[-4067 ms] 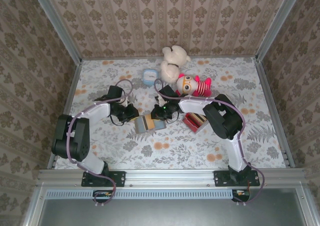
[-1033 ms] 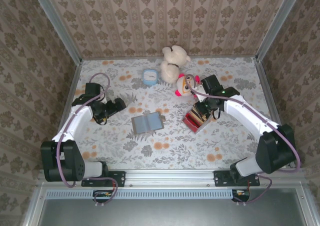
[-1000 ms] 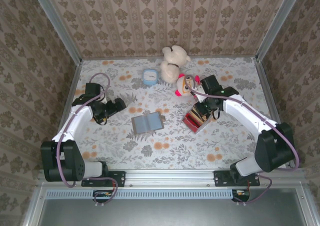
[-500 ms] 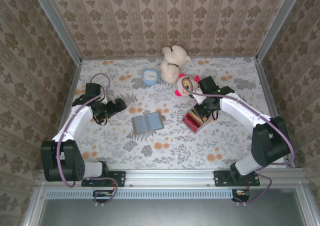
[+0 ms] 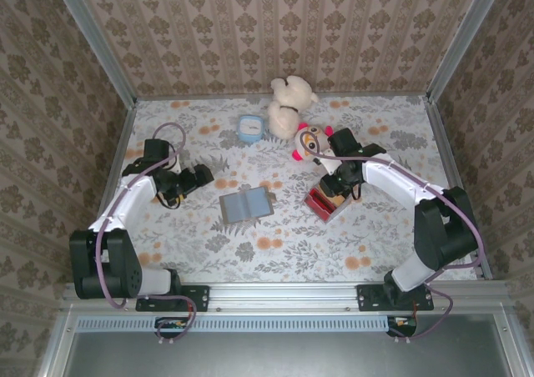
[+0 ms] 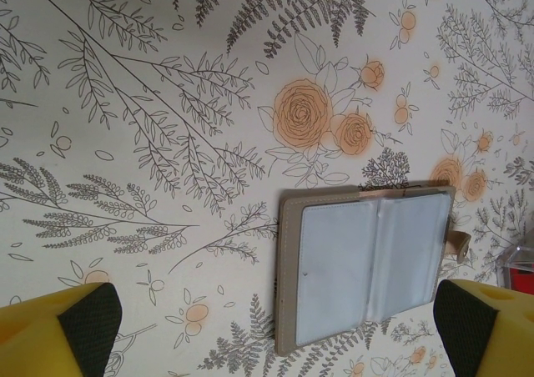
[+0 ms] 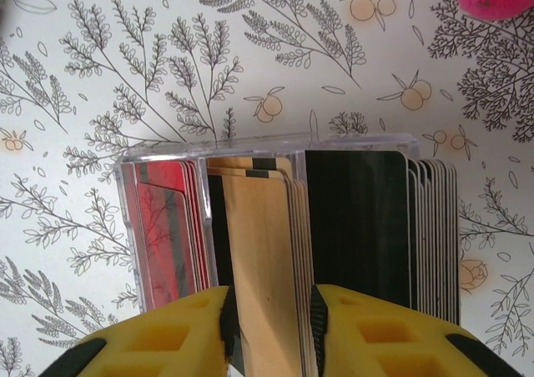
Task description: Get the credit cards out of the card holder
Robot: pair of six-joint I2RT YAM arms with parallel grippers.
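Soft, even light from above fills my overhead feed; the floral table (image 5: 275, 252) reads bright, with faint shadows close under the arms. On my left wrist feed the card holder (image 6: 367, 268) is sharp, its clear pockets pale with sheen, while the left gripper (image 6: 271, 335) shows blurred pads (image 6: 88, 323). On the right, the clear tray (image 7: 250, 143) glints along its rim; the tan card (image 7: 263, 252) in it is crisp.
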